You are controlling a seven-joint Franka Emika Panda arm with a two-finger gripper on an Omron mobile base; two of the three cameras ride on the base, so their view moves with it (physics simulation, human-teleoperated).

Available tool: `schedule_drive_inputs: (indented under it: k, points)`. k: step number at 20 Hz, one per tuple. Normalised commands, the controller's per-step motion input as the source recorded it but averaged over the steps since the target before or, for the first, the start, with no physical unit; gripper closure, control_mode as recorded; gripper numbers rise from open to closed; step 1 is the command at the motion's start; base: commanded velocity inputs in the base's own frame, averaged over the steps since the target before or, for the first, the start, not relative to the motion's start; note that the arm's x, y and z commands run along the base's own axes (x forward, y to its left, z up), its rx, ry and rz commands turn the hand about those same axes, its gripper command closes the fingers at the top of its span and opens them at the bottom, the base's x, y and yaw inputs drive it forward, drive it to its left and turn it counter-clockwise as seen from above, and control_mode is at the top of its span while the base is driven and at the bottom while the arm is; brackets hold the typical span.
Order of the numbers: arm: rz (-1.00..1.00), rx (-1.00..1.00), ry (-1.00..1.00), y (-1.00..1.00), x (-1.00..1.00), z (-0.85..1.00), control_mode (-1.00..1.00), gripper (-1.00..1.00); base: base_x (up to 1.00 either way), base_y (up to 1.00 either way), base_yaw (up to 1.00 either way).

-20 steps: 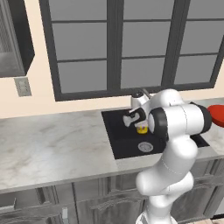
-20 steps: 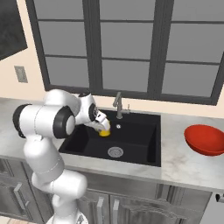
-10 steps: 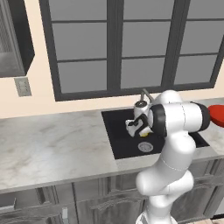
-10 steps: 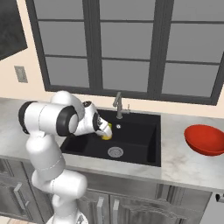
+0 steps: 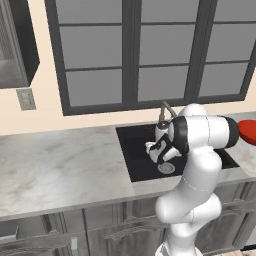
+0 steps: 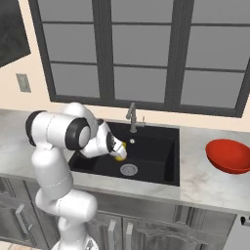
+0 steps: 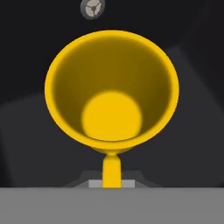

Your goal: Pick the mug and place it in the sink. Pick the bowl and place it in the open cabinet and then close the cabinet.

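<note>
With the mug [image 7: 112,94] low inside the sink [image 6: 151,146] near the drain [image 6: 129,169], its handle apparently grasped by the claw [image 6: 118,152], release remains pending; the bowl [image 6: 229,156] sits on the counter [image 6: 215,180] right of the sink, cabinet steps outstanding.

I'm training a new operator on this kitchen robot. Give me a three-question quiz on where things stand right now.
1. True or false: the red bowl is inside the sink.
2. The yellow mug is: A) on the counter, B) over the sink basin at the gripper, C) beside the bowl.
3. What round metal part shows past the mug's rim in the hand view?

Key: 1. False, it sits on the counter to the right of the sink. 2. B. 3. The drain.
</note>
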Motion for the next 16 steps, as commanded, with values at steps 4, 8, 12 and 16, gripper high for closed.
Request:
schedule_drive_inputs:
  k: [4,8,12,16]
  points:
    - [0.00,0.00,0.15,-0.03,0.00,-0.19,-1.00,1.00,0.00,0.00,0.00]
    - [0.00,0.00,0.15,-0.07,0.04,-0.10,-1.00,1.00,0.00,0.00,0.00]
    - [0.00,0.00,0.01,-0.11,0.01,-0.16,-1.00,1.00,0.00,0.00,0.00]
    - [0.00,0.05,-0.06,-0.07,0.00,-0.27,-1.00,1.00,0.00,0.00,0.00]
